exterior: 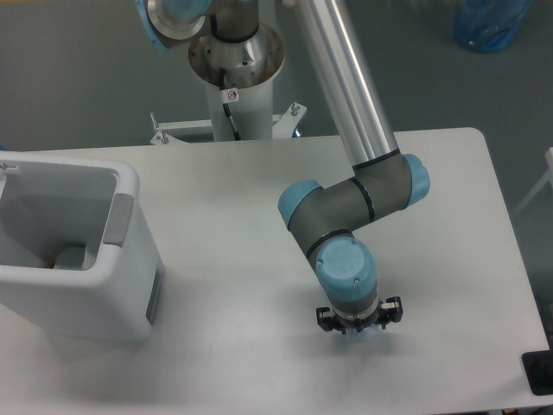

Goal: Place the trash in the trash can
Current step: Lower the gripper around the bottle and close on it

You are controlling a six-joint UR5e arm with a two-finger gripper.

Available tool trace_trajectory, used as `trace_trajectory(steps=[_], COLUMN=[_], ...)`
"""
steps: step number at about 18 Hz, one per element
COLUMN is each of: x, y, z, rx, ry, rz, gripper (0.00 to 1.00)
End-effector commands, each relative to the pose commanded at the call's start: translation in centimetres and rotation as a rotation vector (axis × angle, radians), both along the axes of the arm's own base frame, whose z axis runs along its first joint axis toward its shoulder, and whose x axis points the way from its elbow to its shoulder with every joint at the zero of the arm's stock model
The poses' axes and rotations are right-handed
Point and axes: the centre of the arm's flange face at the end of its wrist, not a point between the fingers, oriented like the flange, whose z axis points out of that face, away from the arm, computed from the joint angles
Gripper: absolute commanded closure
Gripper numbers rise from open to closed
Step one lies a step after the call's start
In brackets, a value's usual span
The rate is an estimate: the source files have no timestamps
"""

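Observation:
The trash can [130,186] is a large white bin with a grey panel, standing at the table's left edge with its opening up. A pale crumpled piece [67,257] lies at its bottom, too unclear to name. My gripper [357,328] points straight down at the table's front middle, and its black fingers show on either side below the blue wrist cap. Only a sliver of clear bluish plastic [363,334], the bottle, shows under the wrist. Nothing shows whether the jaws are closed on it.
The arm's pedestal [235,60] stands behind the table's back edge. A blue bag [491,22] lies on the floor at the far right. A dark object [540,372] sits off the table's front right corner.

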Motion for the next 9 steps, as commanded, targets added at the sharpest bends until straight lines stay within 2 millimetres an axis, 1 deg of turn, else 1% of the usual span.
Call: trace_trajectory(steps=[1, 4, 8, 9], x=[0.0, 0.0, 0.3, 0.3], y=[0.1, 0.2, 0.5, 0.6], z=[0.1, 0.3, 2.0, 3.0], rx=[0.007, 0.012, 0.069, 0.092], ry=[-0.001, -0.003, -0.015, -0.016], rz=[0.001, 0.005, 0.009, 0.010], gripper=[0.41, 0.42, 0.42, 0.42])
